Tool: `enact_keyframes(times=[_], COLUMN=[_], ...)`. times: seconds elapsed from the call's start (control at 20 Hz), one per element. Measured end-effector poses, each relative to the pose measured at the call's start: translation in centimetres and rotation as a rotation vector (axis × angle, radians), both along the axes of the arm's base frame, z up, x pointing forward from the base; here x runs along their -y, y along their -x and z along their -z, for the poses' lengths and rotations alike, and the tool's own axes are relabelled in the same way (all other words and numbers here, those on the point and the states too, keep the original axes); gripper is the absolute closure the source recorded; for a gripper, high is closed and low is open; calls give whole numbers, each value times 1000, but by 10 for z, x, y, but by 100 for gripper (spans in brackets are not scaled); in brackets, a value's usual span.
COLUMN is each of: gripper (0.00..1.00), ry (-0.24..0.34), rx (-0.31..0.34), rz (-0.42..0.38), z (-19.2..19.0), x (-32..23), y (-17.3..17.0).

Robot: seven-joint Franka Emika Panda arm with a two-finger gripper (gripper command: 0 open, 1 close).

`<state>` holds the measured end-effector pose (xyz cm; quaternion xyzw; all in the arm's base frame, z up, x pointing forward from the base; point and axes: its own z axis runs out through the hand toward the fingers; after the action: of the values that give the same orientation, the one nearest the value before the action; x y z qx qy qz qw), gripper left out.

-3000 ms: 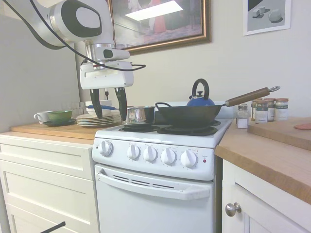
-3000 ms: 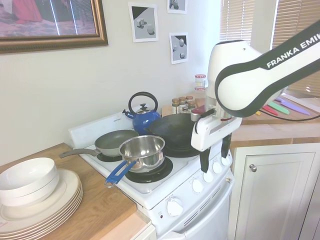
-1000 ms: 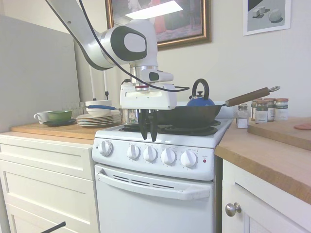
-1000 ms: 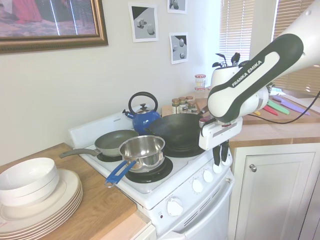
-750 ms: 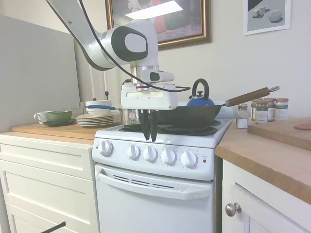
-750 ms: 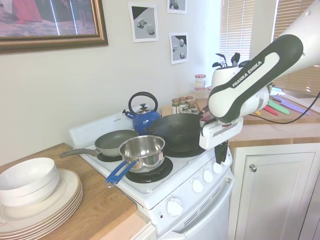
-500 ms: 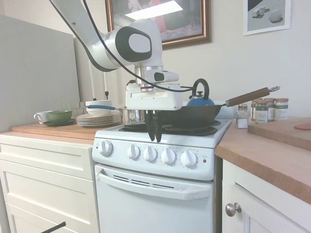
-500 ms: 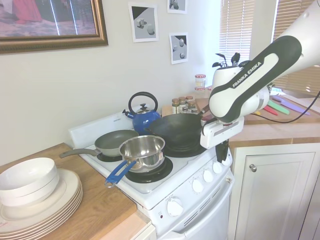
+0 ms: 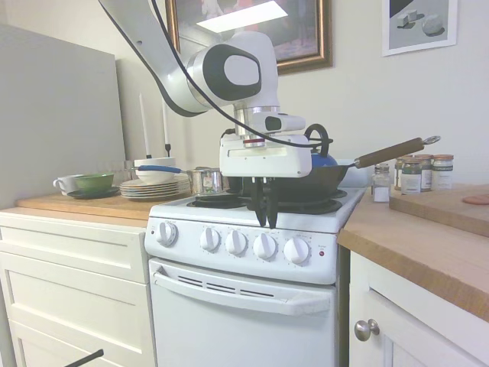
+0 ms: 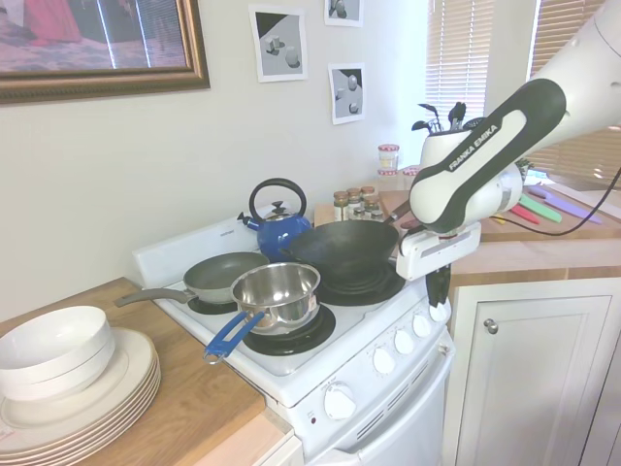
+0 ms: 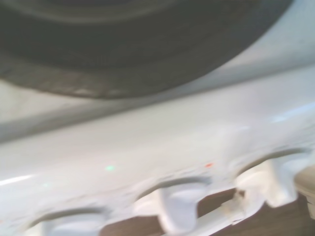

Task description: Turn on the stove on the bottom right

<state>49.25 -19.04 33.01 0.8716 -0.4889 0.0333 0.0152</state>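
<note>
Hovering end effector (image 9: 265, 216), fingers pressed together, empty | stove (image 9: 244, 306) knobs (image 9: 264, 246) directly below | rightmost knob (image 9: 296, 250) slightly right

Exterior views: bright, even indoor light, sharp. Ceiling-light glare on framed picture (image 9: 252, 19) glass at 12 o'clock. Wrist view: heavily blurred, stove (image 11: 147, 142) out of focus.

Blurred in wrist view: stove (image 11: 162, 142) front and knobs (image 11: 172, 206); spice jar (image 9: 411, 176) labels too small to read.
</note>
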Motion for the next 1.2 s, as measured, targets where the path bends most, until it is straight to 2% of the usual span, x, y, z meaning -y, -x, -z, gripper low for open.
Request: enact_keyframes(times=[0.6,1.2], gripper=[100,100], ry=[16,27], rx=[-2,-24], rz=[37,40], z=[7,27], x=[31,45], y=[-4,-11])
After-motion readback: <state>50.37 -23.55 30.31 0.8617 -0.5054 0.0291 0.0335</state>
